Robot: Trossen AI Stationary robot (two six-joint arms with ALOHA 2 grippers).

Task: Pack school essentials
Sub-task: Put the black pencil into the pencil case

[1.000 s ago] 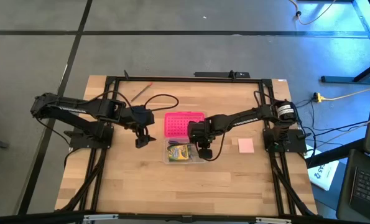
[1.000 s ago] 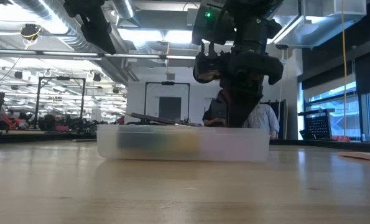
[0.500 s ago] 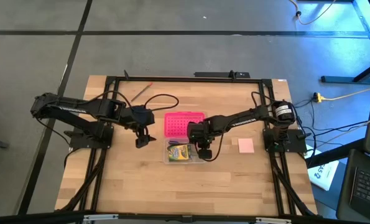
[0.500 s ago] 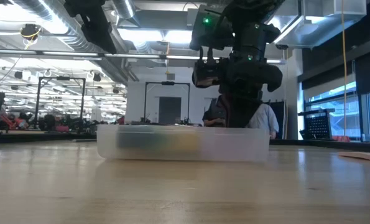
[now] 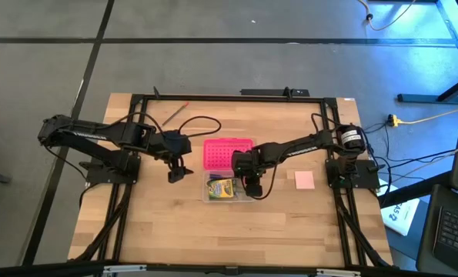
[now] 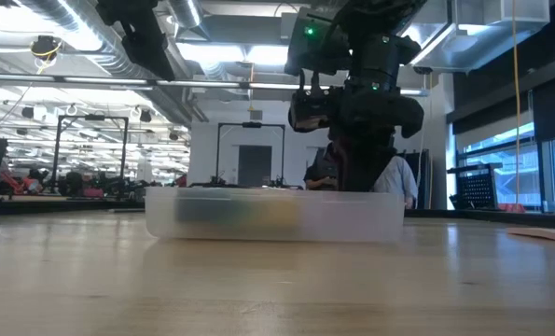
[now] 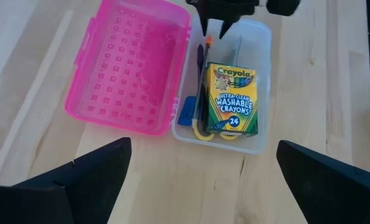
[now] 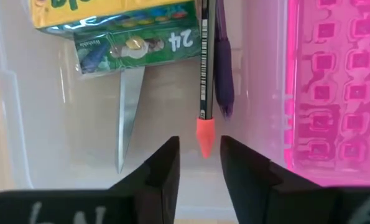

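Since a second ago, right gripper has parted narrowly, releasing orange-tipped black pencil inside clear plastic rectangular box; left gripper hangs wide open.

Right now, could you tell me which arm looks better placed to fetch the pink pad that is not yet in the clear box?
Probably the right. The pale pink pad lies on the table beside the right arm's base, while the right gripper hovers over the clear box. The left gripper waits on the box's far side.
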